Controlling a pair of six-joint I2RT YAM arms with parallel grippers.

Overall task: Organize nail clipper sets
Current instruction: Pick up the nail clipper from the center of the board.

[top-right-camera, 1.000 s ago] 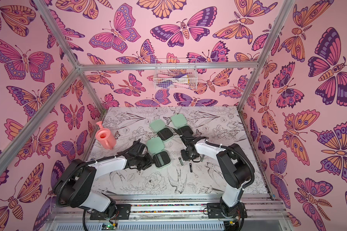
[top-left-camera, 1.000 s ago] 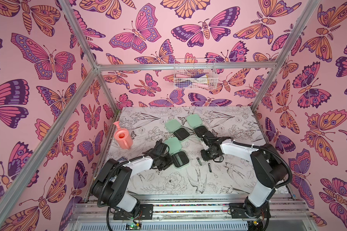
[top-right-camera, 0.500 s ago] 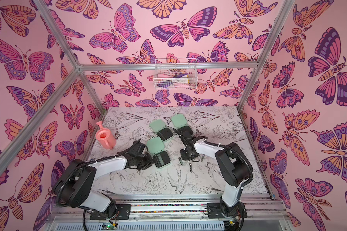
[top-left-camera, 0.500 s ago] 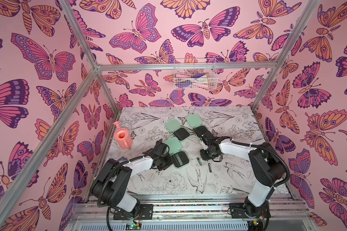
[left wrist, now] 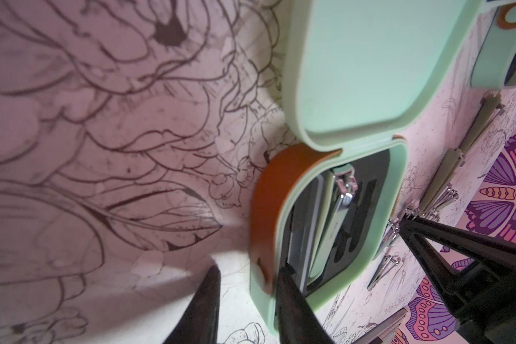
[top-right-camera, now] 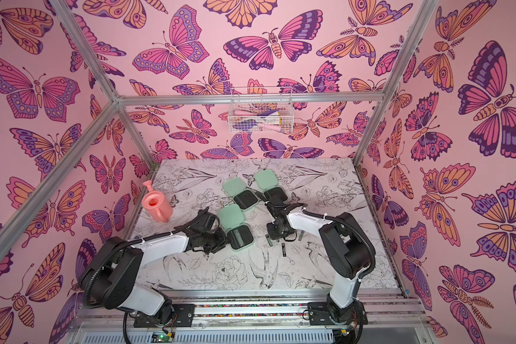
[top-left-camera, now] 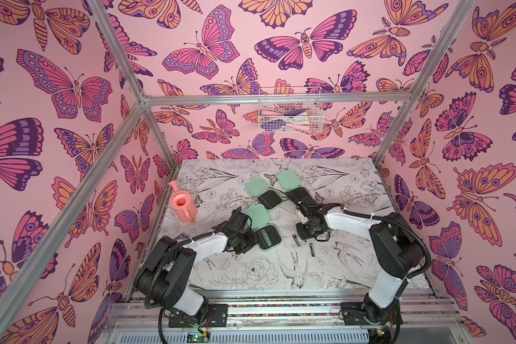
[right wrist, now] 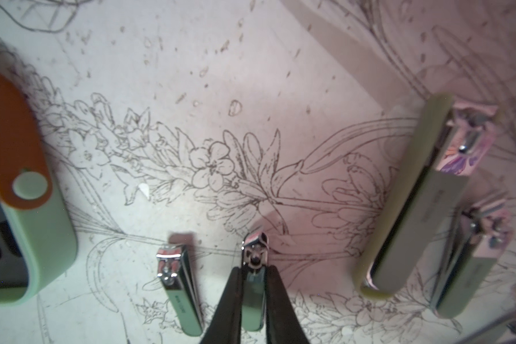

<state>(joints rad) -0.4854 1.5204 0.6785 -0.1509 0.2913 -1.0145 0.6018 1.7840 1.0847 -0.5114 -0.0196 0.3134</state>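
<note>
Three mint-green cases lie open on the table: the near case (top-left-camera: pixel 268 237) (top-right-camera: pixel 240 236), a middle case (top-left-camera: pixel 264 193) and a far case (top-left-camera: pixel 288 179). My left gripper (left wrist: pixel 248 286) (top-left-camera: pixel 254 239) is part open astride the near case's side wall (left wrist: pixel 259 277), one finger inside it and one outside. A clipper (left wrist: pixel 334 214) lies in that case's black insert. My right gripper (right wrist: pixel 253 286) (top-left-camera: pixel 298 236) is shut on a small nail clipper (right wrist: pixel 253 259) low at the table. Beside it lies another small clipper (right wrist: pixel 179 289).
Two larger clippers (right wrist: pixel 417 193) (right wrist: pixel 471 256) lie on the table close to the right gripper. A pink watering can (top-left-camera: pixel 183 207) stands at the table's left edge. A white wire basket (top-left-camera: pixel 289 113) hangs on the back wall.
The right gripper's jaws have closed in on the small clipper. The left arm and the cases have not moved.
</note>
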